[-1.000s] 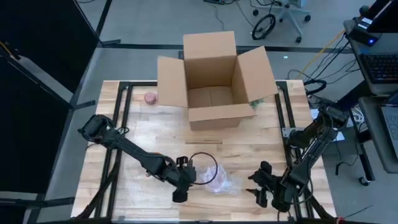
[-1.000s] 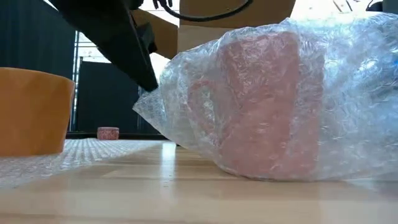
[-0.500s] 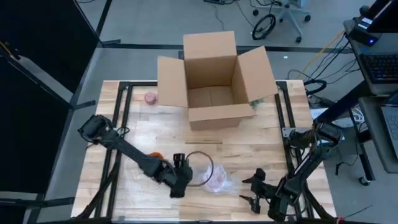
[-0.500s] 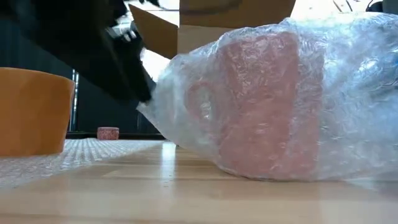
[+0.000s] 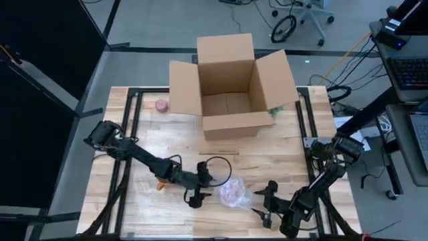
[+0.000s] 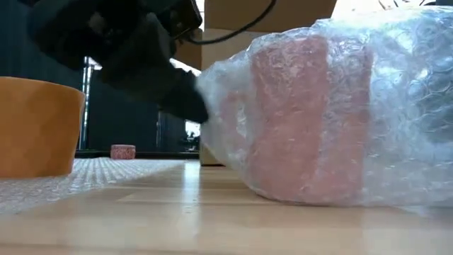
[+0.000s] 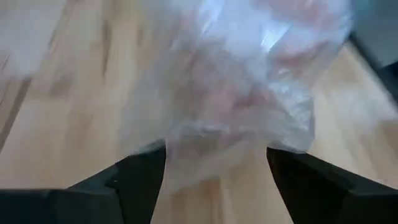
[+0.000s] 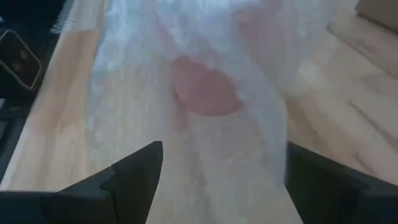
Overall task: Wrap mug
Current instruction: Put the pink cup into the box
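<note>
Near the table's (image 5: 147, 137) front edge stood the mug (image 5: 232, 193), pink and upright, loosely shrouded in wrap (image 6: 396, 106) — the low view showed it resting on the wood with the film bunched over it rather than drawn tight. The left gripper (image 5: 196, 195) sat just beside the bundle on its left, low to the board. Its wrist view showed both fingers (image 7: 134, 180) spread wide with a loose fold of film sagging between them, touching neither that I could see; it looked placed to catch that flap. The right gripper (image 5: 267, 209) waited near the bundle's other side, toward the front edge, its fingers (image 8: 134, 174) likewise parted with the wrapped mug standing ahead of them — probably stationed to steady the bundle or take the opposite flap.

By my reading the wrapping was well along but unfinished: the film covered the mug yet hung slack. The next move would call for closing on a flap and pulling it snug without tipping the mug. Behind stood an open box (image 5: 231, 84), and an orange cup (image 6: 35, 127) sat off to the left, clear of the work.
</note>
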You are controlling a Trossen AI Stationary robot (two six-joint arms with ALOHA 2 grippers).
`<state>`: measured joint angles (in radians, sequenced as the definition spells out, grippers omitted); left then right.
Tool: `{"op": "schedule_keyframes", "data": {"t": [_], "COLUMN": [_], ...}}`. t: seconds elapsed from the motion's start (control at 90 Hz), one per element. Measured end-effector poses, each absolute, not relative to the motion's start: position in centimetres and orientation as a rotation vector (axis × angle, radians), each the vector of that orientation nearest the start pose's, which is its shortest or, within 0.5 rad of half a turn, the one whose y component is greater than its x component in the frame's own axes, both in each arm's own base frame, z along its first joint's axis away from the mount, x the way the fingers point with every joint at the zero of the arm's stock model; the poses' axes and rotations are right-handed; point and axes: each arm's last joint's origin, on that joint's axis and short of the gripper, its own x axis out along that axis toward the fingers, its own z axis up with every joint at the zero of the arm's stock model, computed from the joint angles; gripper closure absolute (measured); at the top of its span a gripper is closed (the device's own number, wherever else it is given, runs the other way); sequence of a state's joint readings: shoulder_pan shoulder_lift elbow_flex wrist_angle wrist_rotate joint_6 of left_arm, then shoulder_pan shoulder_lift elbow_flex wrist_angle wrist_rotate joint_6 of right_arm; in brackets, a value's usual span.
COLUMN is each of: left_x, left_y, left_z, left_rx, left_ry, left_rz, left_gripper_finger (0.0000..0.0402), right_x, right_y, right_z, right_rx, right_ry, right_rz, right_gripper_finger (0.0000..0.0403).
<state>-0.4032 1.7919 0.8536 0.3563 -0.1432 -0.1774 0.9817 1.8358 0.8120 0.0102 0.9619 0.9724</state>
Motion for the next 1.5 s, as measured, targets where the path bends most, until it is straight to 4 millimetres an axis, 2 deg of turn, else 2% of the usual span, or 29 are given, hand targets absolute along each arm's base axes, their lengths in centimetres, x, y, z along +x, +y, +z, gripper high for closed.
{"op": "schedule_keyframes", "data": {"t": [0.267,0.556,0.644,0.733,0.944,1.189,1.311,1.5], "left_x": [33.6,34.9,35.3,35.6,35.7,35.5,35.1,34.3], "left_y": [-12.8,-13.0,-13.2,-13.3,-13.3,-13.7,-14.2,-15.0], "left_z": [15.3,13.5,13.4,13.7,13.7,13.8,14.5,16.3], "left_rx": [-0.055,-0.065,-0.064,-0.063,-0.063,-0.109,-0.107,-0.099], "left_ry": [0.504,0.52,0.52,0.517,0.522,0.535,0.531,0.493], "left_rz": [-0.347,-0.338,-0.338,-0.337,-0.341,-0.343,-0.344,-0.344], "left_gripper_finger": [0.0133,0.0143,0.0171,0.0217,0.0373,0.0379,0.0379,0.0379], "right_x": [21.1,22.9,23.1,23.1,23.1,23.0,22.3,19.3], "right_y": [24.5,23.2,23.3,23.3,23.3,23.3,23.4,23.4], "right_z": [11.5,11.6,11.7,11.7,11.7,11.8,13.5,18.7], "right_rx": [0.062,0.042,0.047,0.04,0.035,0.024,0.019,0.145], "right_ry": [0.473,0.493,0.494,0.496,0.496,0.496,0.494,0.488], "right_rz": [-0.189,-0.198,-0.178,-0.173,-0.173,-0.168,-0.139,-0.022], "right_gripper_finger": [0.0108,0.0108,0.0108,0.0108,0.0108,0.0108,0.0108,0.0108]}}
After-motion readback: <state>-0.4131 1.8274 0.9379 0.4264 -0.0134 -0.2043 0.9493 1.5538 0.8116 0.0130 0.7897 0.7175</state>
